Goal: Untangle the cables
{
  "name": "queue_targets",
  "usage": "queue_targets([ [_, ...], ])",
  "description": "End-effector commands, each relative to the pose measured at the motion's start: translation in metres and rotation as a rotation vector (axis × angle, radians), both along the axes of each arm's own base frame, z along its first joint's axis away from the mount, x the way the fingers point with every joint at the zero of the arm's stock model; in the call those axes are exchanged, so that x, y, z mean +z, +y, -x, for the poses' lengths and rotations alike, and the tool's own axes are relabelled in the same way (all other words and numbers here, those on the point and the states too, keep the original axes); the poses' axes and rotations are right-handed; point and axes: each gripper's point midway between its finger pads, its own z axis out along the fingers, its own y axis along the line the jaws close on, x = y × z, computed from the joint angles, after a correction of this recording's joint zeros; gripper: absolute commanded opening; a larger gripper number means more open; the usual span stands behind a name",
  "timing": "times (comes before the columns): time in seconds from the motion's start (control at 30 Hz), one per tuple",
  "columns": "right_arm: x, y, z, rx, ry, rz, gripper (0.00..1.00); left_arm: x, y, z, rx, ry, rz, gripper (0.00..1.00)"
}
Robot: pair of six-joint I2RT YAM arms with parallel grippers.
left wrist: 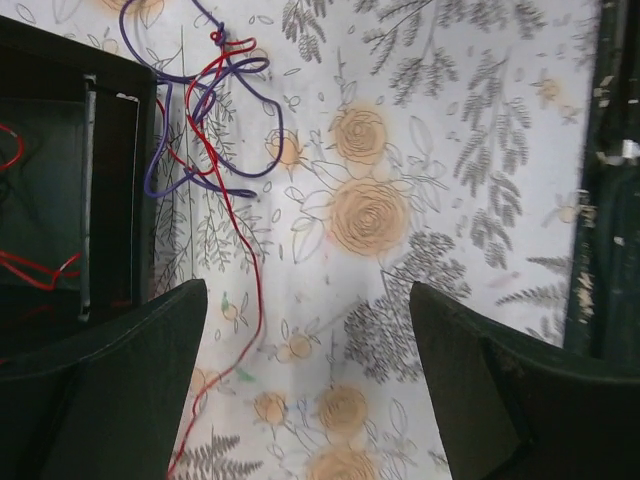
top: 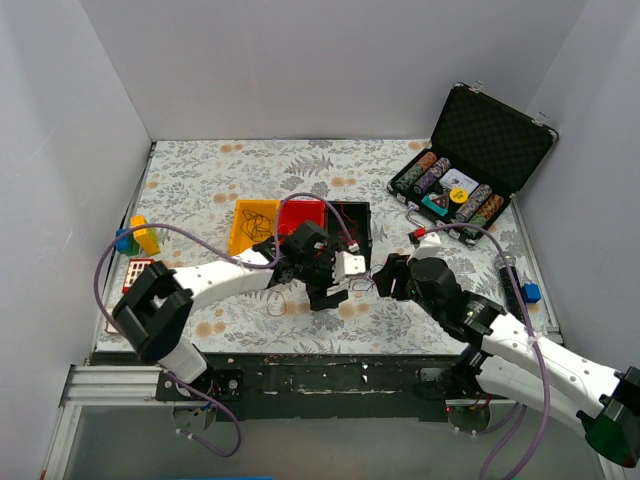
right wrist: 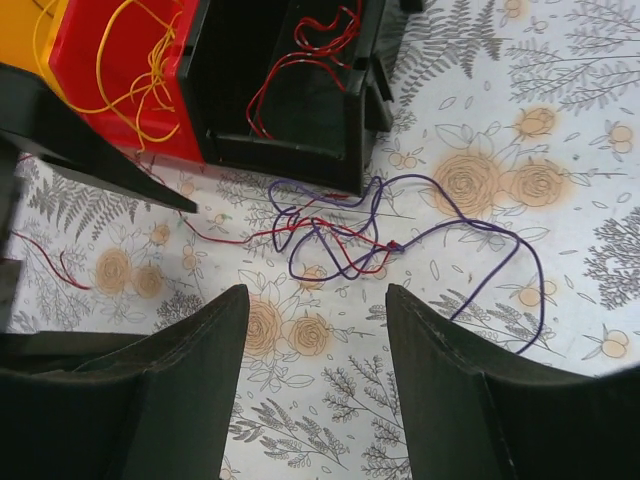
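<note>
Purple and red cables (right wrist: 360,235) lie knotted on the surface (right wrist: 570,90) just beside the black bin (right wrist: 290,150). My left fingers (left wrist: 130,350) and right fingers (right wrist: 190,380) hover open and empty, flanking the knot, ready to pull strands apart.

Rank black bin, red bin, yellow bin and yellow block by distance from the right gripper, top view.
1. Black bin: just up-left of the right gripper.
2. Red bin: next one left.
3. Yellow bin: left again.
4. Yellow block: far left edge.
</note>
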Motion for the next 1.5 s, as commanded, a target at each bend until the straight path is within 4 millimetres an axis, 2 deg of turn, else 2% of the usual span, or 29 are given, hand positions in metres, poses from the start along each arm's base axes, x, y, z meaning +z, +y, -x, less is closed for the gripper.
queue_targets([
  [0.0,0.001,-0.022,0.0,-0.094,0.009,-0.004,0.65,-0.007,-0.031,-0.035,0.008,-0.098,0.035,0.81],
  [0.13,0.018,-0.029,-0.001,-0.111,-0.018,-0.034,0.65,-0.026,-0.04,-0.047,0.01,-0.118,0.029,0.77],
  [0.27,0.03,-0.028,0.0,-0.101,-0.04,-0.068,0.64,-0.028,-0.047,-0.066,0.054,-0.178,0.034,0.73],
  [0.4,0.034,-0.024,0.002,-0.078,-0.035,-0.092,0.64,-0.036,-0.045,-0.063,0.032,-0.181,0.024,0.72],
  [0.47,0.035,-0.022,0.002,-0.071,-0.036,-0.1,0.64,-0.042,-0.045,-0.061,0.024,-0.166,0.019,0.69],
  [0.67,0.033,-0.024,0.002,-0.074,-0.03,-0.098,0.64,-0.055,-0.044,-0.047,-0.022,-0.104,0.0,0.45],
  [0.7,0.031,-0.025,0.001,-0.079,-0.028,-0.095,0.63,-0.055,-0.044,-0.043,-0.029,-0.094,-0.003,0.36],
  [0.83,0.02,-0.031,0.0,-0.095,-0.007,-0.073,0.63,-0.057,-0.04,-0.025,-0.067,-0.052,-0.016,0.15],
  [0.9,0.013,-0.032,-0.001,-0.097,0.007,-0.065,0.63,-0.051,-0.04,-0.014,-0.077,-0.03,-0.011,0.02],
  [0.93,0.01,-0.034,-0.002,-0.102,0.014,-0.06,0.63,-0.047,-0.038,-0.009,-0.086,-0.017,-0.013,0.0],
  [1.0,0.002,-0.036,-0.004,-0.107,0.028,-0.051,0.63,-0.035,-0.037,0.005,-0.11,-0.004,0.0,0.0],
  [1.13,-0.01,-0.036,-0.007,-0.095,0.057,-0.043,0.63,0.009,-0.032,0.035,-0.175,-0.025,0.076,0.0],
  [1.23,-0.019,-0.032,-0.008,-0.077,0.083,-0.043,0.63,0.033,-0.029,0.054,-0.214,-0.036,0.112,0.0],
  [1.37,-0.029,-0.021,-0.005,-0.03,0.118,-0.06,0.64,0.043,-0.023,0.065,-0.21,-0.029,0.119,0.0],
  [1.47,-0.038,-0.012,0.001,0.014,0.153,-0.083,0.65,0.037,-0.018,0.066,-0.192,-0.03,0.106,0.0],
])
